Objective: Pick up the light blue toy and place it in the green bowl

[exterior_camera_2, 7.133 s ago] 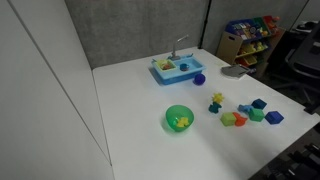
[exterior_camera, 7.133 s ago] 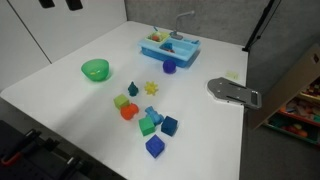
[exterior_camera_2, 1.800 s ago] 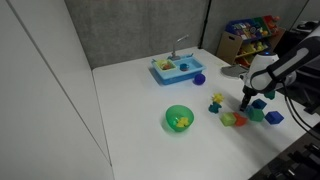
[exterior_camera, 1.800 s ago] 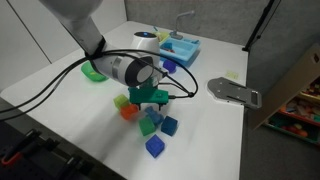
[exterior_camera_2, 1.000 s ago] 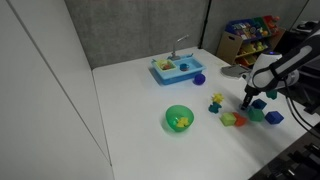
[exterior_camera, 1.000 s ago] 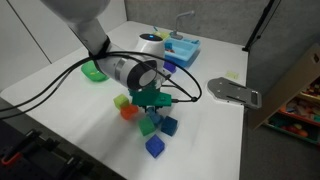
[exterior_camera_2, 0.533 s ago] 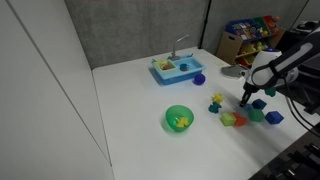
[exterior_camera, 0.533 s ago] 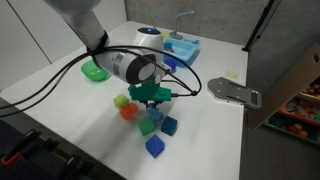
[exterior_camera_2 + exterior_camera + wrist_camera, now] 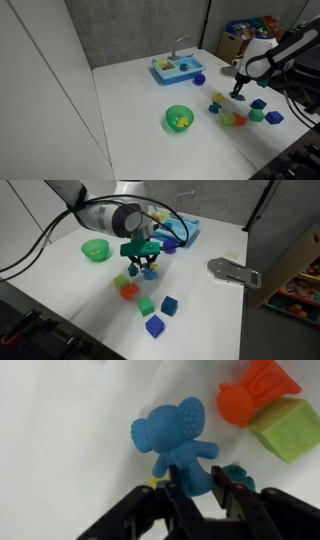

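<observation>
The light blue toy [image 9: 175, 440] is a small elephant-shaped figure. My gripper [image 9: 199, 488] is shut on its lower body, and its head and ears stick out past the fingertips. In both exterior views the gripper [image 9: 141, 262] [image 9: 237, 92] hangs above the table with the toy [image 9: 149, 271] in it, over the toy cluster. The green bowl [image 9: 95, 249] [image 9: 179, 118] stands apart from the cluster, with something yellow inside it, and the gripper is not over it.
Below lie an orange toy [image 9: 255, 400], a green block [image 9: 285, 430] and a dark teal cone [image 9: 240, 473]. Two blue cubes [image 9: 169, 305] [image 9: 154, 326] sit nearer the table edge. A light blue tray [image 9: 170, 227] with a tap stands at the back, beside a grey plate [image 9: 232, 272].
The gripper has closed on the light blue toy and lifted it off the table.
</observation>
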Robot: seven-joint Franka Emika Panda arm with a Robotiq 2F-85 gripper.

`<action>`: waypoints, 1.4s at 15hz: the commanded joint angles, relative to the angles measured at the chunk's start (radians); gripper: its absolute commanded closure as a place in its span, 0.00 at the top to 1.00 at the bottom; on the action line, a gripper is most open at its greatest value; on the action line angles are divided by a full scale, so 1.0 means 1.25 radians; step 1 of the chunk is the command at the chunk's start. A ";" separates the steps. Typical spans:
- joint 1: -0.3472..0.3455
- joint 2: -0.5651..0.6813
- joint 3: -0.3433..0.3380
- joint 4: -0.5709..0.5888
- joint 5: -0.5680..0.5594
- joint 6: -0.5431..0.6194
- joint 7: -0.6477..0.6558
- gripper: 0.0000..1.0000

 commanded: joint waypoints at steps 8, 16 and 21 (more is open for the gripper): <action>0.078 -0.113 0.026 -0.043 0.006 -0.066 0.008 0.11; 0.093 -0.111 0.029 -0.042 -0.003 -0.077 0.009 0.11; 0.166 -0.102 0.033 -0.014 -0.020 -0.079 0.055 0.11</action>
